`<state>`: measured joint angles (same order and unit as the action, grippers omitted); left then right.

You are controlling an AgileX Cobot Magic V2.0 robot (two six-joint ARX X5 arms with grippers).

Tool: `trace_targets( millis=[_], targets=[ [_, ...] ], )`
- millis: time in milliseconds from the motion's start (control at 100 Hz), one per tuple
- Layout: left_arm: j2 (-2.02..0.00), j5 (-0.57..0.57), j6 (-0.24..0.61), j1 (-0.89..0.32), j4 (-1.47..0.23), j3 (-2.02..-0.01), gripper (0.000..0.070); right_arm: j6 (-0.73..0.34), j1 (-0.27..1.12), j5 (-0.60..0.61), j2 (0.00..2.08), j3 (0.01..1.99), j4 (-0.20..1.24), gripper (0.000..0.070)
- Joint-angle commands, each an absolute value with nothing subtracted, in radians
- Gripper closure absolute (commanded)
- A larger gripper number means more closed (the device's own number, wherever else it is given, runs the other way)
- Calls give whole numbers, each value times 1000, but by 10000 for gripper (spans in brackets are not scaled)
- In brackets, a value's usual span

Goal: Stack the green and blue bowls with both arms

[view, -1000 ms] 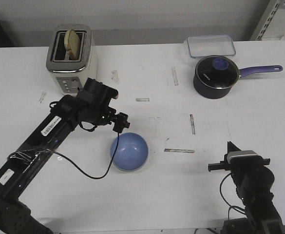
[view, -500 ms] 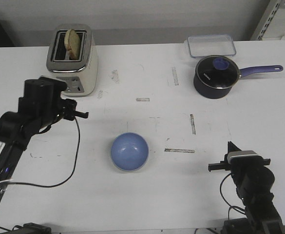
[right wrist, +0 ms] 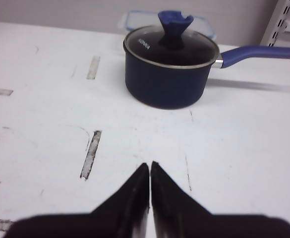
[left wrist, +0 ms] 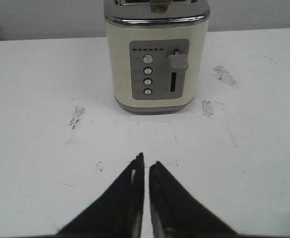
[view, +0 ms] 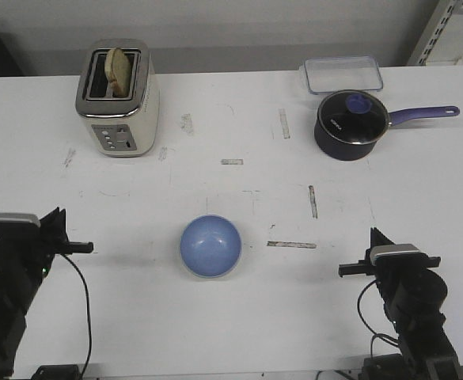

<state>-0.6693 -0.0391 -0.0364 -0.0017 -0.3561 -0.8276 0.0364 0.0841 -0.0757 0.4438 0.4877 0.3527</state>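
The light blue bowl sits upright on the white table, near its middle front. A thin pale edge shows under its lower rim; no green bowl can be seen. My left gripper is drawn back at the near left, far from the bowl; in the left wrist view it is shut and empty, facing the toaster. My right gripper rests at the near right; in the right wrist view it is shut and empty, facing the saucepan.
A cream toaster with bread in it stands at the back left, also in the left wrist view. A dark navy saucepan with a long handle and a clear lidded box stand at the back right; the pan is in the upper part of the right wrist view.
My left arm has pulled away from the blue bowl, back and up to the near left corner. The bowl stays in place. The right arm has not moved.
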Motion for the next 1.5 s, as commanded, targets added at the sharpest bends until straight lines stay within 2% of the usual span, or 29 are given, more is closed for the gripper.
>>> trace_targets(
  millis=[0, 270, 1090, 1240, 1400, 1490],
  targets=[
    [-595, -40, -44, 4, -309, -748, 699, 26, 84, -79, 446, 487, 336, 700],
    [-360, -14, -41, 14, -202, -502, 698, 26, 84, -80, 446, 487, 336, 700],
    [-259, 4, -41, 14, -177, -498, 697, 27, 85, -80, 446, 488, 336, 700],
    [-220, 4, -39, 11, -175, -442, 697, 27, 85, -80, 446, 488, 336, 700],
    [-112, -9, 65, -8, -114, -268, 697, 27, 85, -80, 446, 488, 336, 700],
    [-39, -7, 69, -22, -78, -170, 698, 27, 85, -80, 446, 488, 336, 700]
  ],
)
